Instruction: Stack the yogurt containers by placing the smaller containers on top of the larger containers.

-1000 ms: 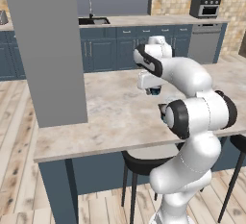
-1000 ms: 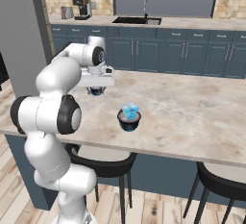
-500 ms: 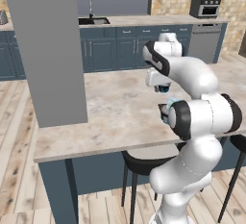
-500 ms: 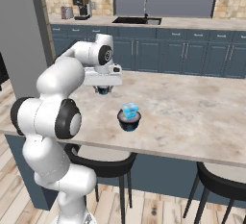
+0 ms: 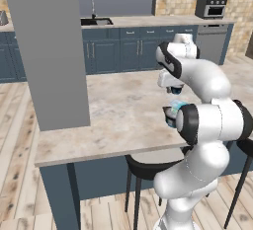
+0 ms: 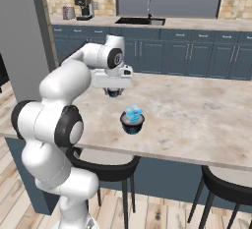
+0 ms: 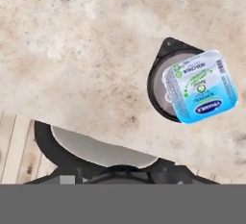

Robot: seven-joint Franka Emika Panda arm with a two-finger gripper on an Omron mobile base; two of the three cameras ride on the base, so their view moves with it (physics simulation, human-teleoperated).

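Hand view: the light-blue box point(image 7: 200, 86) sits on the big dark cup point(image 7: 161, 89), up and right of my pincer point(image 6: 114, 93). My pincer pinches a tiny dark cup point(image 6: 114, 94).

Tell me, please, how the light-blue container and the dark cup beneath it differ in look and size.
The light-blue container is squarish with rounded corners and a printed label; the dark cup is round and near black. The blue container is smaller, covering only part of the cup's top. The blue one rests on the cup, offset toward one side and overhanging its rim, while the cup stands on the counter. Both sit upright as one stack.
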